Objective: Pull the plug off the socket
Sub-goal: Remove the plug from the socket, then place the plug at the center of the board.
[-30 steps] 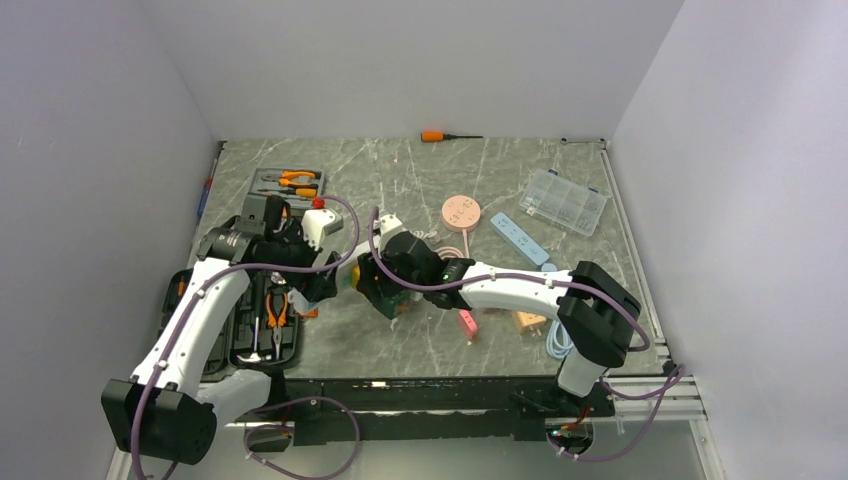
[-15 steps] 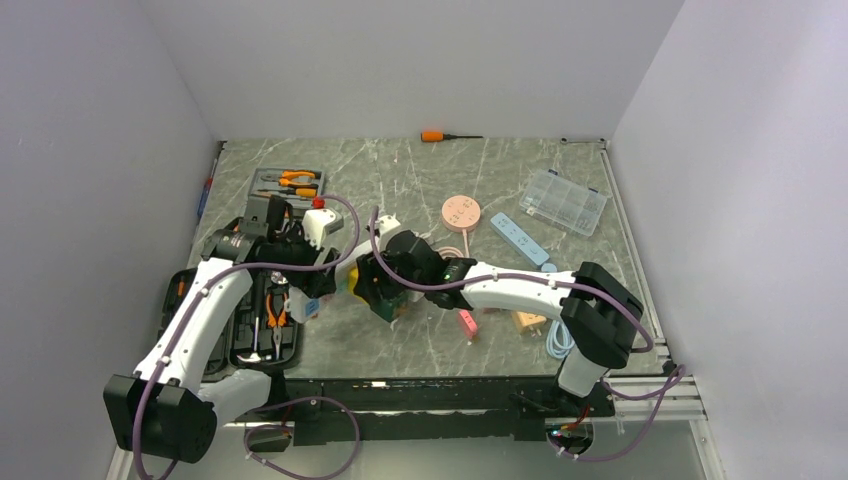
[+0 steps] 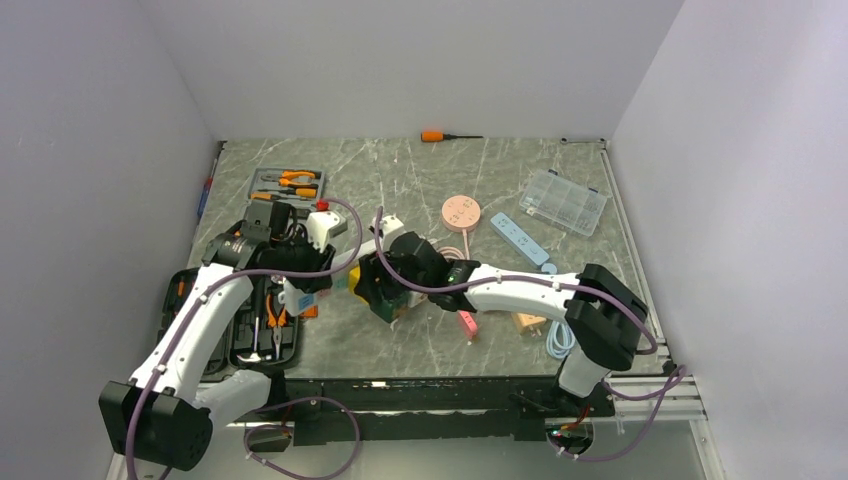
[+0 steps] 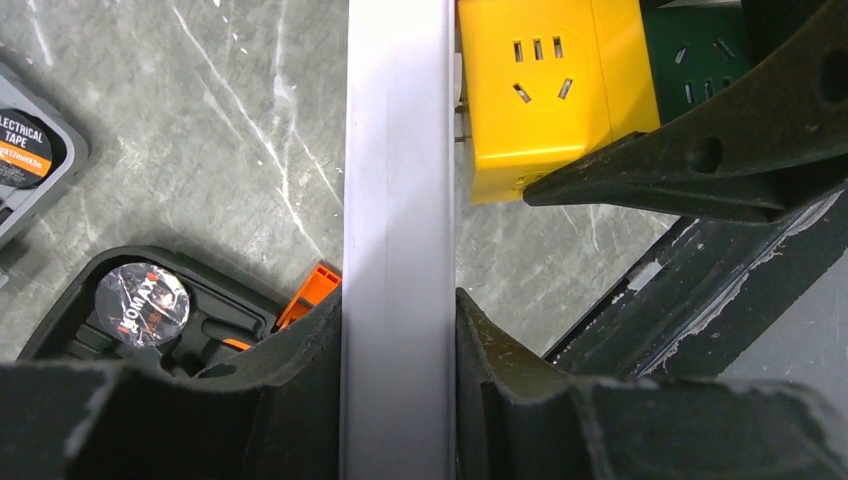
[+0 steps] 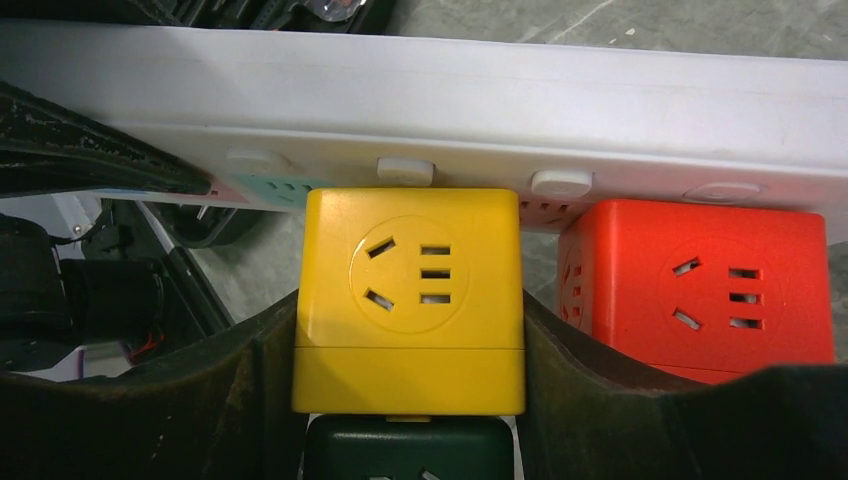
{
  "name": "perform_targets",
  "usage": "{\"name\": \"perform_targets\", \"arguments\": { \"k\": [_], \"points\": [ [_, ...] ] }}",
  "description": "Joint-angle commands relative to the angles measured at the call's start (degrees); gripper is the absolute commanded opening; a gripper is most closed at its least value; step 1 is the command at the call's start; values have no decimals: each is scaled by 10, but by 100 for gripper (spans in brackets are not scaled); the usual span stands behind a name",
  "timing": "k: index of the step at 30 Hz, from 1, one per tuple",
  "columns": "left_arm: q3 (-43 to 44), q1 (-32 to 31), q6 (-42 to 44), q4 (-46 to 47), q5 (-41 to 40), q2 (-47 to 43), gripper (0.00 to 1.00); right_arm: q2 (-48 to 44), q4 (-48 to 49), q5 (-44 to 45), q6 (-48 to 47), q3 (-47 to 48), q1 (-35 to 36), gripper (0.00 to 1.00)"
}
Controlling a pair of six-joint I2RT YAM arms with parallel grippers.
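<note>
I am clamping my left end effector [image 4: 398, 305] on the socket [image 4: 395, 150], and my right end effector [image 5: 410, 345] is gripping the yellow plug [image 5: 410, 265] against the socket, beside a red cube [image 5: 700, 290].

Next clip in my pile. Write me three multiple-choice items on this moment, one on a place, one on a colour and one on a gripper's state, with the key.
1. In the right wrist view, where is the red cube adapter relative to the yellow cube adapter?
A. To its right, both against the white power strip
B. To its left
C. Stacked on top of it

2. What colour is the cube between the fingers of the right gripper?
A. Red
B. Light blue
C. Yellow

3. The left gripper is:
A. Open, clear of the strip
B. Shut on the white power strip
C. Shut on the red cube adapter

Key: 1 A, the red cube sits right of the yellow one along the strip. 2 C, both fingers flank the yellow cube. 3 B, the left wrist view shows the strip clamped between the fingers.
</note>
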Motion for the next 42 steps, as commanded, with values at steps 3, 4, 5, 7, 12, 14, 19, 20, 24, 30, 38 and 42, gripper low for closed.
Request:
{"name": "perform_targets", "arguments": {
  "k": [3,4,5,7,12,14,19,20,24,30,38,42],
  "points": [
    [3,-2,18,28,-102,-12,8,-105,136,-26,27,-16,1,0],
    [4,-3,16,30,-112,-13,5,-108,134,-24,28,-21,1,0],
    [3,-4,13,33,-121,-15,4,-110,131,-23,29,-26,0,0],
    [1,-6,6,41,-141,-18,3,-115,125,-18,30,-34,0,0],
    [-11,-13,2,60,-200,-24,0,-114,106,-9,36,-46,3,0],
    [-18,-16,1,66,-218,-26,0,-112,107,-7,41,-54,3,0],
    [-26,-23,2,82,-267,-22,0,-95,113,2,50,-57,12,0],
    [-25,-25,2,82,-272,-19,0,-87,114,2,50,-53,14,0],
    [-22,-26,-2,85,-276,-18,0,-54,107,4,42,-22,33,0],
    [-30,-26,0,83,-254,-24,0,-38,82,43,12,-31,50,0],
    [-26,-27,5,72,-214,-26,0,-75,29,141,-1,-143,63,0],
    [-13,-27,6,68,-220,-23,0,-82,9,199,25,-168,62,0]
  ]
}}
